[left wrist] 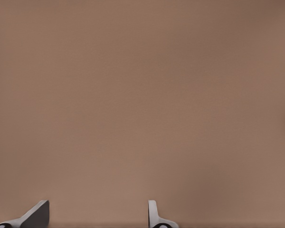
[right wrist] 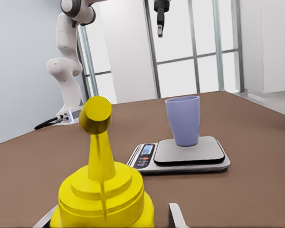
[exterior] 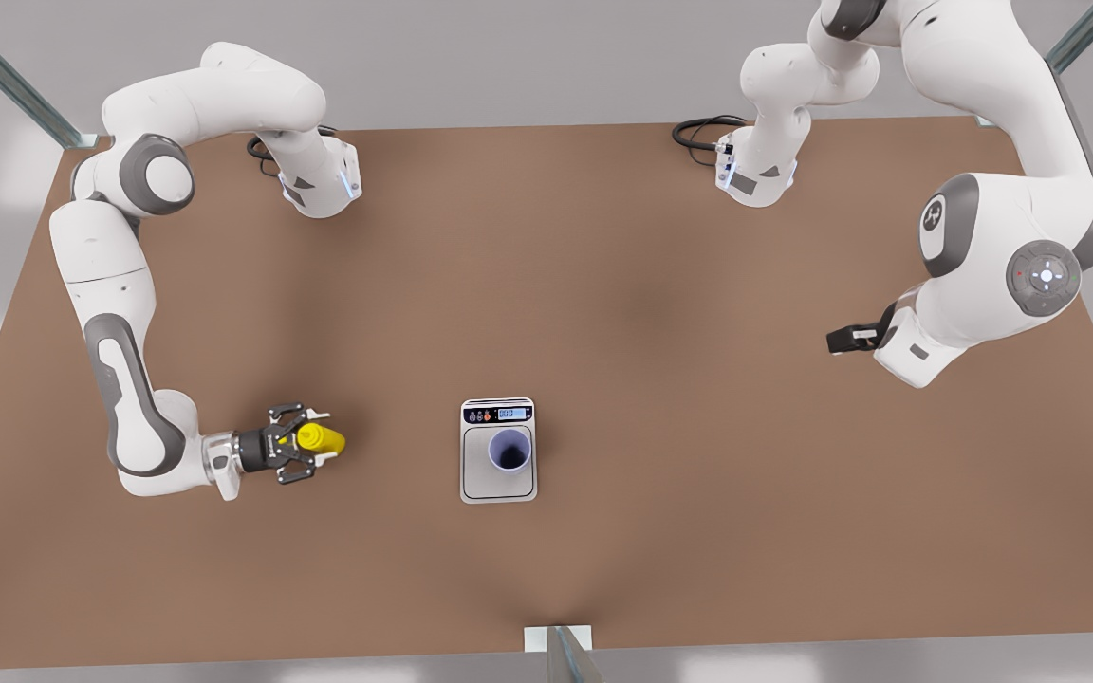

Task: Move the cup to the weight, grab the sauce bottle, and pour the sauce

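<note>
On the brown table (exterior: pixel 698 379), near the middle, I log the weight (exterior: pixel 498 451): a flat rectangular scale, silver-grey platform, white rim, dark strip with a lit display. The cup (exterior: pixel 509 449), pale lavender-blue, tapered, without handle, stands upright on the platform. From above I see its dark inside; my right wrist view gives instead its smooth side wall and the platform's raised edge. At the front view's left, the right gripper (exterior: pixel 307 442) lies level and is open around the sauce bottle (exterior: pixel 320 438), bright yellow, with stepped shoulders and a thin nozzle. At the front view's right, the left gripper (exterior: pixel 841 340) waits above bare table; my left wrist view shows its fingers (left wrist: pixel 35 216) spread apart.
</note>
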You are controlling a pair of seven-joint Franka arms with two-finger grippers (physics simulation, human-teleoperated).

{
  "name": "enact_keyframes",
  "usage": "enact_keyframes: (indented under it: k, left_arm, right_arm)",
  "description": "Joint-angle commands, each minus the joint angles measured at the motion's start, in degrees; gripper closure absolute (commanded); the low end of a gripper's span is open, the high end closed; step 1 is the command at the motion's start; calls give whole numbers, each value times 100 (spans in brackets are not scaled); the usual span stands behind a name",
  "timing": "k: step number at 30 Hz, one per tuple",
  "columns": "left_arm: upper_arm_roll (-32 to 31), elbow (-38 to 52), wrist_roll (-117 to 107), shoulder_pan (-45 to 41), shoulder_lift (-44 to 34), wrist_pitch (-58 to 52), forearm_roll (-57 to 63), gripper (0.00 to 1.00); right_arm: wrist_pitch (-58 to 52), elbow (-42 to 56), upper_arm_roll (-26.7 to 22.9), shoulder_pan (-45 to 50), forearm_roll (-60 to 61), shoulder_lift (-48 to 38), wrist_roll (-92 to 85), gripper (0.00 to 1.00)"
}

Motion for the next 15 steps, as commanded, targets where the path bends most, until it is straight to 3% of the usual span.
enact_keyframes:
  k: [1, 12, 15]
  left_arm:
    - [0, 0, 0, 0, 0, 6, 6, 0]
    - [0, 0, 0, 9, 26, 32, 6, 0]
    - [0, 0, 0, 9, 26, 32, 6, 0]
  right_arm:
    - [-2, 9, 0, 0, -2, 0, -3, 0]
    - [-11, 17, -114, -88, -63, -18, -3, 0]
    - [-757, 166, -351, -1185, -977, -167, -12, 0]
